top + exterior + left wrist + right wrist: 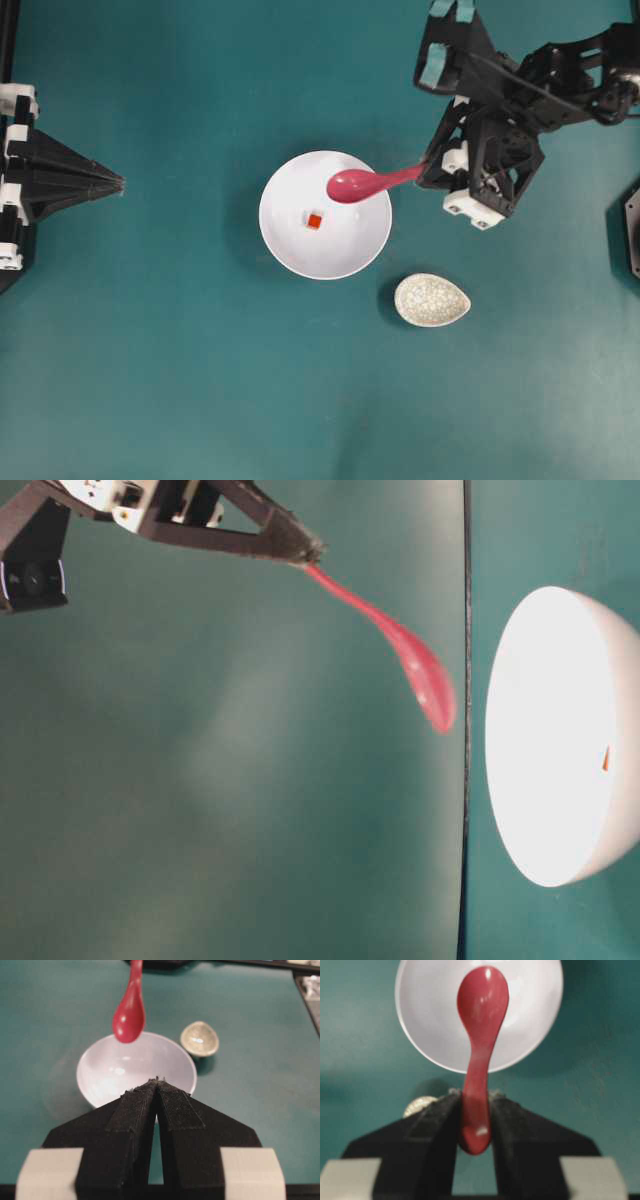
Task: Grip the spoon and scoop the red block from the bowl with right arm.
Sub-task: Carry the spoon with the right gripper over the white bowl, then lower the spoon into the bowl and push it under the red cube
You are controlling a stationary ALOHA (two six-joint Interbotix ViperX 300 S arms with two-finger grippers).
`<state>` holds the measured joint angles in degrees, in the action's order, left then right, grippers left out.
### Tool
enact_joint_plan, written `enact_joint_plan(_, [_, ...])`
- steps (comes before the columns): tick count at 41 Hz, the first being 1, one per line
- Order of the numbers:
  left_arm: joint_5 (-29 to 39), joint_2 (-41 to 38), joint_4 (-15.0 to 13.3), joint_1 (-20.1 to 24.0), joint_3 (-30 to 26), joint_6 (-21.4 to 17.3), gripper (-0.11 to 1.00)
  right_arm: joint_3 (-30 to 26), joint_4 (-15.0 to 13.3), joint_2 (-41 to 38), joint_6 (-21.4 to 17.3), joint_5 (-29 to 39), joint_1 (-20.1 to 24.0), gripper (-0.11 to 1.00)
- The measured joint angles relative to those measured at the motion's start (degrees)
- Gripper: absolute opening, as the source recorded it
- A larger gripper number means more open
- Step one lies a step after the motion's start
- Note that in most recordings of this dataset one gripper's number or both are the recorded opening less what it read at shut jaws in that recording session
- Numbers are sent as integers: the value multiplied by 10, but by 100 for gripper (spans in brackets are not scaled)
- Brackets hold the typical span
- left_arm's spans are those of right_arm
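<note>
So the teal table (150,380) takes up basically everything here, and the right arm (560,75) reaches in from the far right corner of the overhead view, black with teal tape strips on it. The left gripper (159,1081) sits parked at the left edge, well apart from the dishes, with its fingers pressed together at the tips. The big white bowl (300,255) sits near the middle of the table, and a small speckled cream dish (432,299) lies just to its near right, not touching it. The right gripper (474,1110) has its fingers clamped on the handle of the spoon (362,183), scoop end pointing left toward the bowl. From overhead the scoop hangs over the bowl's far right rim, and the table-level view shows it up in the air, clear of the bowl (no contact as far as I can see). The red block (314,221) sits inside the bowl near its center, apart from the spoon.
</note>
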<state>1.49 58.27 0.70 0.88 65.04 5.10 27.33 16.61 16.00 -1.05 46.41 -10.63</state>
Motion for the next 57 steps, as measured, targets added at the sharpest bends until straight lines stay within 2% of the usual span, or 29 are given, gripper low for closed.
enact_joint_plan(6, [1, 0, 0, -1, 0, 0, 1, -9, -7, -25, -6, 9, 25, 25])
enact_joint_plan(16, [1, 0, 0, 0, 0, -1, 1, -28, -10, -74, -8, 11, 40, 25])
enact_joint_plan(43, [1, 0, 0, 0, 0, -1, 1, -34, -41, -130, -8, 5, 42, 25])
enact_joint_plan(57, [1, 0, 0, 0, 0, -1, 1, -43, -47, -156, -9, -33, 42, 25])
